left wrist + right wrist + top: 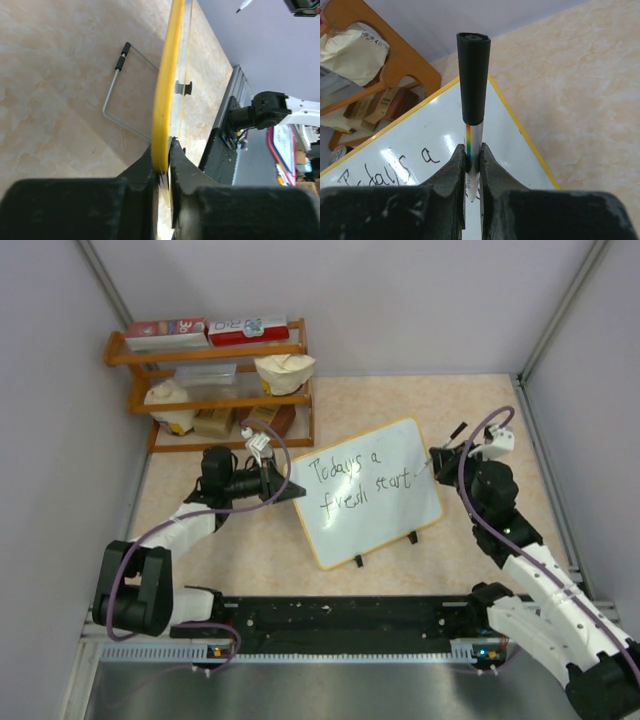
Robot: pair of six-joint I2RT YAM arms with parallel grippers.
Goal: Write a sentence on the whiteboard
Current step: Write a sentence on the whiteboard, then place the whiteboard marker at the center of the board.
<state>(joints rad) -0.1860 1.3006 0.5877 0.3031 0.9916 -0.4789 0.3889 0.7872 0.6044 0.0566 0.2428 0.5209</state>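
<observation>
Pale grey walls close in a beige, marbled table (250,560), with a wooden shelf (205,353) of packets at its far left corner. Mid-table stands the whiteboard (390,528), propped at a tilt on two small black clip feet (358,561), its writing face turned toward the arms.

The left claw (290,490) is pinching the board's left yellow edge, with the frame pressed between its fingers. The right claw (440,458) is pinching a marker (472,75) low on the barrel, capped end up. Its tip lies at the board's right edge, beside the last word; whether it touches the surface cannot be told.

The step in hand looks like finishing or leaving the final letter. Done well, that means light pressure so the propped board does not rock, a firm left grip as a brace, and lifting the tip straight off rather than dragging it through wet ink.

Glossy white with rounded corners and a thin yellow-orange frame, the board carries the sentence (360,483) in thin black handwriting, "Today's a" above "fresh start", slanting with the board.
</observation>
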